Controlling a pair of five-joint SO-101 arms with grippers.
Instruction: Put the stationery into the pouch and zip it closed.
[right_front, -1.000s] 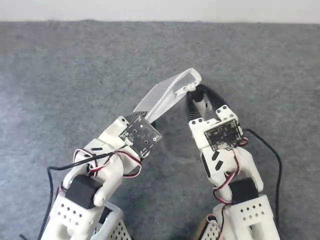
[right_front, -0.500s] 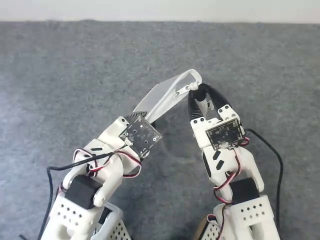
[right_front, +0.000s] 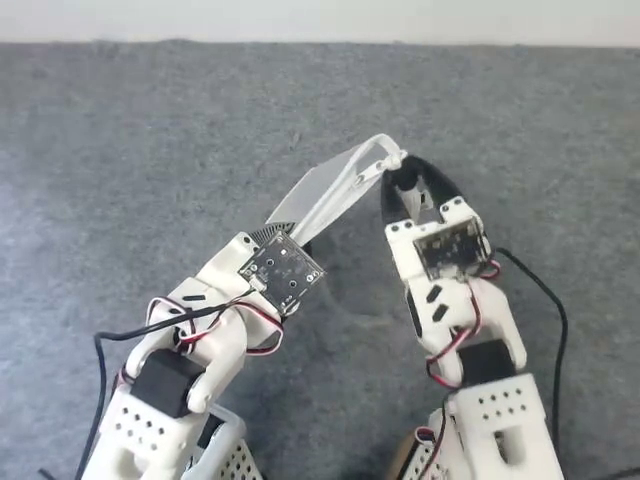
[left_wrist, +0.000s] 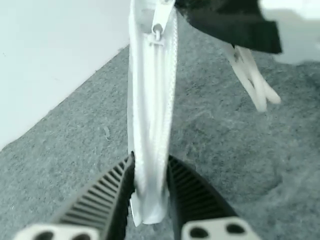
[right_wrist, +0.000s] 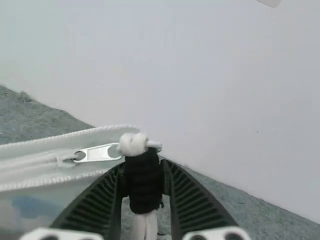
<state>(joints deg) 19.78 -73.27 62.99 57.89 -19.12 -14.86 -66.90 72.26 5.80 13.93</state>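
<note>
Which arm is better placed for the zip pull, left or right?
Right. The right end effector is shut on the zipper's black tab; the left end effector clamps the other end of the pouch, likely as an anchor.

Left gripper (left_wrist: 150, 165) and right gripper (right_wrist: 143, 169), jaws clamped, angled toward each other.
</note>
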